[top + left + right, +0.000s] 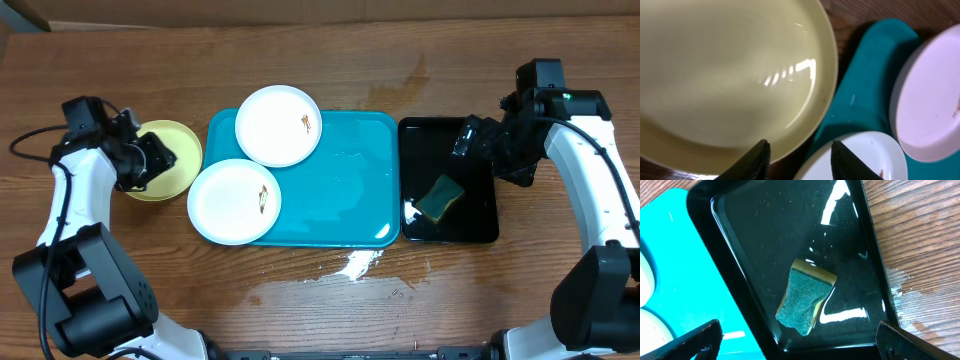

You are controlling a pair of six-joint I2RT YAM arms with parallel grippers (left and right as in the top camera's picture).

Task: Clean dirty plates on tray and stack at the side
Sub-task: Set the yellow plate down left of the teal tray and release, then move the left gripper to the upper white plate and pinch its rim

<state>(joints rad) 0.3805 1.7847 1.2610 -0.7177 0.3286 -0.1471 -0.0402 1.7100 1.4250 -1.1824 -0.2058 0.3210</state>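
The turquoise tray (345, 185) holds two white plates with small brown smears: one at its back left (278, 124) and one at its front left (234, 201). The yellow-green rimmed plate (172, 150) sits on the table left of the tray. My left gripper (158, 158) is open and empty over this plate's right edge; the left wrist view shows the plate (730, 75), the tray (860, 100) and both white plates (930, 100) (865, 155) past the fingers (799, 157). My right gripper (472, 140) is open wide and empty above the black tray (755, 235).
A narrow black tray (480, 225) right of the turquoise tray holds a green and yellow sponge (440, 197), also seen in the right wrist view (805, 297). White foam or spill marks (355, 265) lie on the wooden table in front of the tray.
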